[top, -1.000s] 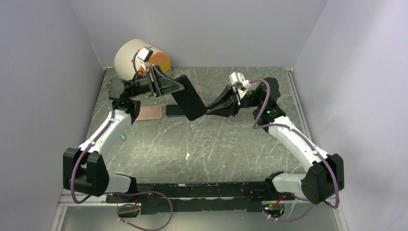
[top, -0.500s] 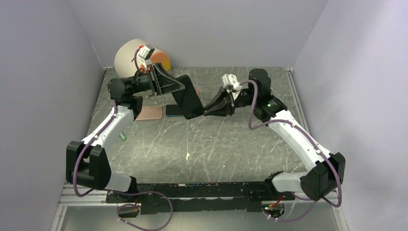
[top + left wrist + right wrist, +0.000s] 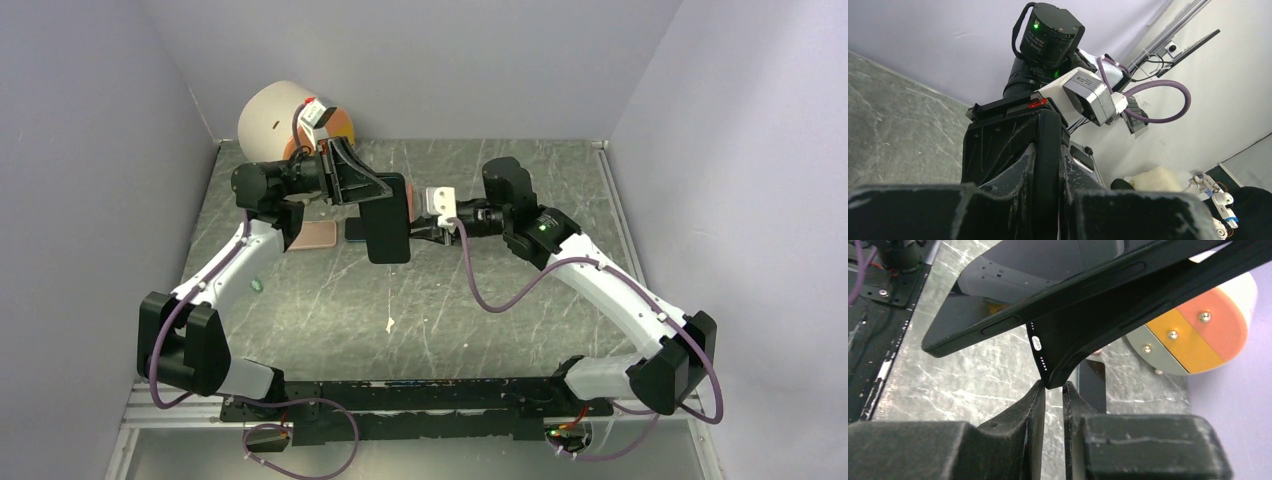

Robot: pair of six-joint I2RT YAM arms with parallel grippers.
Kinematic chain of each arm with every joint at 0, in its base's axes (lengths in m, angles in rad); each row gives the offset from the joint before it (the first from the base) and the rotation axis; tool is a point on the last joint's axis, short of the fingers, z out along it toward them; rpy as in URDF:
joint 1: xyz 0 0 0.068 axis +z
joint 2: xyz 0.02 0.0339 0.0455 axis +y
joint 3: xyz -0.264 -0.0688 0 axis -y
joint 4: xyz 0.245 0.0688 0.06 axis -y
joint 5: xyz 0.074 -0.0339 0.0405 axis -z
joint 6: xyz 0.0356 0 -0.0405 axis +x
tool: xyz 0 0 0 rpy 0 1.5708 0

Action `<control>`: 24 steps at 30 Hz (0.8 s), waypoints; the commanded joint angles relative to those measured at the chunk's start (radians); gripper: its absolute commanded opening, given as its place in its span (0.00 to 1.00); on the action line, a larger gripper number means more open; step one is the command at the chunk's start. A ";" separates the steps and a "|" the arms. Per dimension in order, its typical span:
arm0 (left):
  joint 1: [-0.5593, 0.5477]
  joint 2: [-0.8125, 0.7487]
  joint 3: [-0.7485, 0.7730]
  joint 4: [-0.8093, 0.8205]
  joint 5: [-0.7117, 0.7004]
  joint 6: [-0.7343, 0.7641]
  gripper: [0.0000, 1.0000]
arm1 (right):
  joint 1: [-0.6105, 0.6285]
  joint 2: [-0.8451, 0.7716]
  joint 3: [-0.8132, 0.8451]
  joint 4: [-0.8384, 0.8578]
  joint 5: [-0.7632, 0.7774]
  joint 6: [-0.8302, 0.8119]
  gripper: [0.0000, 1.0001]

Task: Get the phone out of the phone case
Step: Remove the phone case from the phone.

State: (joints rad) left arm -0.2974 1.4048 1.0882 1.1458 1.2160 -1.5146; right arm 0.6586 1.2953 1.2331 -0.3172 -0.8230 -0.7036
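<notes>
A black phone [image 3: 388,225] in its black phone case is held above the table's middle. My left gripper [image 3: 383,195] is shut on its upper part; in the left wrist view the slab stands edge-on between the jaws [image 3: 1048,165]. My right gripper [image 3: 415,232] comes in from the right. In the right wrist view the phone case [image 3: 1088,325] is spread away from the phone [image 3: 998,325] at one end. My right gripper [image 3: 1053,387] is shut on the case's bottom corner, beside the port holes.
A pink case [image 3: 312,235] and a dark phone lie on the table to the left of the held phone. A cream cylinder [image 3: 280,120] with an orange and yellow face [image 3: 1198,325] stands at the back left. Small scraps [image 3: 390,323] lie nearer the front.
My right arm has swung left and turned its wrist, its jaws closing a little on the case. The phone has turned from slanted to nearly upright in the top view.
</notes>
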 commanded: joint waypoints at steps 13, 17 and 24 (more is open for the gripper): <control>-0.032 -0.273 -0.009 -0.758 -0.277 0.510 0.03 | -0.030 -0.161 -0.221 0.506 0.097 0.520 0.29; -0.026 -0.334 -0.040 -0.862 -0.418 0.568 0.03 | -0.034 -0.212 -0.301 0.597 0.167 0.693 0.42; -0.016 -0.438 -0.146 -0.899 -0.701 0.532 0.03 | -0.034 -0.320 -0.398 0.654 0.331 0.966 0.53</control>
State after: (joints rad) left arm -0.3149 1.0252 0.9749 0.2752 0.7208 -0.9768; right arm 0.6273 1.0412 0.8661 0.2195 -0.6205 0.0521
